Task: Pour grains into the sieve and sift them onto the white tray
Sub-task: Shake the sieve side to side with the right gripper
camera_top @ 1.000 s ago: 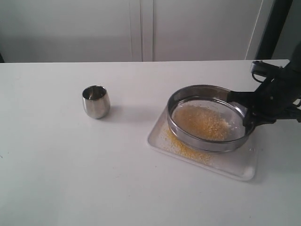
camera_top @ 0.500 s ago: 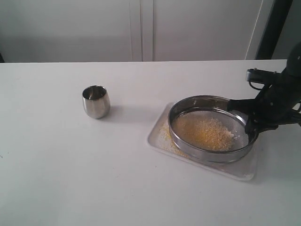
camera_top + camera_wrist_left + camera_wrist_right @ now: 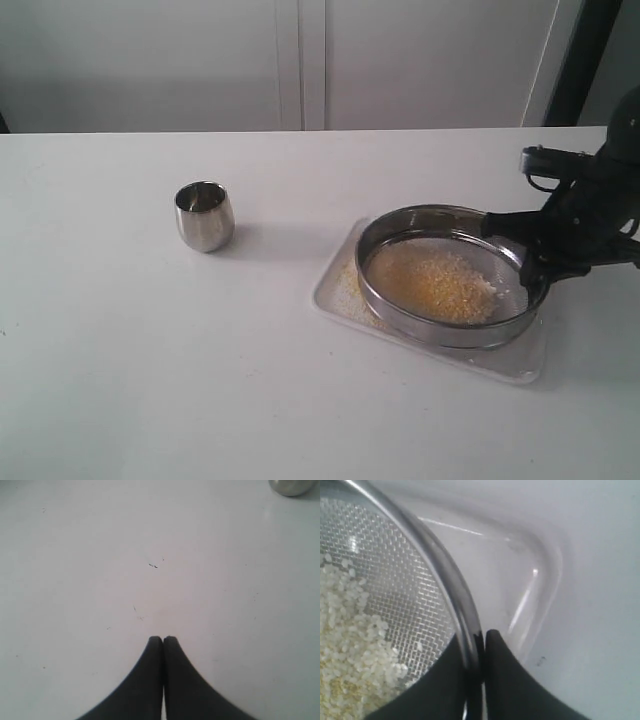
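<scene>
Exterior view
- Bench [image 3: 150, 350]: white, carries all items.
- Steel cup [image 3: 204, 215]: small, upright, left of centre, well apart from the tray.
- White tray [image 3: 505, 358]: flat on the bench, at the right.
- Sieve [image 3: 400, 308]: round, steel-rimmed, over the white tray and covering most of it.
- Grains [image 3: 435, 283]: yellow and whitish heap on the mesh; a thin scatter on the tray at its left end.
- Right fingers [image 3: 510, 224]: black, at the sieve's right rim.

Left wrist view
- Left fingers [image 3: 145, 680]: pressed together, nothing between them, above bare bench; cup edge just visible.

Right wrist view
- Right fingers [image 3: 505, 680]: pinched on the sieve rim [image 3: 440, 565], one inside, one outside.
- Grains [image 3: 350, 645]: on the mesh.
- Tray corner [image 3: 540, 575]: beneath.
</scene>
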Robot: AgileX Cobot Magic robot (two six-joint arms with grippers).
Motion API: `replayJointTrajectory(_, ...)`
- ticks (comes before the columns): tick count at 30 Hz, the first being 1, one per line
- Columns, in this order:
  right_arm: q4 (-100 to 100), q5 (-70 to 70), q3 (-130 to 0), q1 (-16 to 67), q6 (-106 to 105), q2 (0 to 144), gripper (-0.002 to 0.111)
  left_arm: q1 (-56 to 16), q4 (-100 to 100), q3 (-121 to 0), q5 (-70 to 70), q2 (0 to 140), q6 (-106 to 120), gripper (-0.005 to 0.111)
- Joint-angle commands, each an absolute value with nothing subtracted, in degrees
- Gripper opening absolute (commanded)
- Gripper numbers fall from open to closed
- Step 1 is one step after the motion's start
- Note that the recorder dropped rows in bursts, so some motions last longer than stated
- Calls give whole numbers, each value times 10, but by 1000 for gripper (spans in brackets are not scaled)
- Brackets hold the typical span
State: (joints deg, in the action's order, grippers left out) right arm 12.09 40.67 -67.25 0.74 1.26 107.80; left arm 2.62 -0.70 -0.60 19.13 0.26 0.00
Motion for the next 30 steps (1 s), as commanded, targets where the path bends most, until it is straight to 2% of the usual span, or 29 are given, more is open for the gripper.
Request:
replayJointTrajectory(1, 206, 362, -676, 6, 0, 1067, 0, 28, 0, 0, 193, 0, 0, 0)
replayJointTrajectory(6, 105, 412, -671, -11, 17, 1049, 0, 28, 0, 0, 193, 0, 0, 0)
replayJointTrajectory(9, 157, 372, -659, -26, 13, 1033, 0, 28, 0, 0, 193, 0, 0, 0)
replayJointTrajectory(12, 223, 354, -662, 6, -22, 1047, 0, 28, 0, 0, 193, 0, 0, 0)
replayJointTrajectory(17, 120, 394, -648, -17, 8, 1030, 0, 28, 0, 0, 193, 0, 0, 0)
replayJointTrajectory(20, 151, 366, -639, -27, 11, 1016, 0, 28, 0, 0, 193, 0, 0, 0)
replayJointTrajectory(23, 195, 339, -642, 3, -9, 1032, 0, 28, 0, 0, 193, 0, 0, 0)
replayJointTrajectory(27, 140, 397, -643, -7, -9, 1037, 0, 28, 0, 0, 193, 0, 0, 0)
replayJointTrajectory(30, 143, 366, -629, -19, 0, 1015, 0, 28, 0, 0, 193, 0, 0, 0)
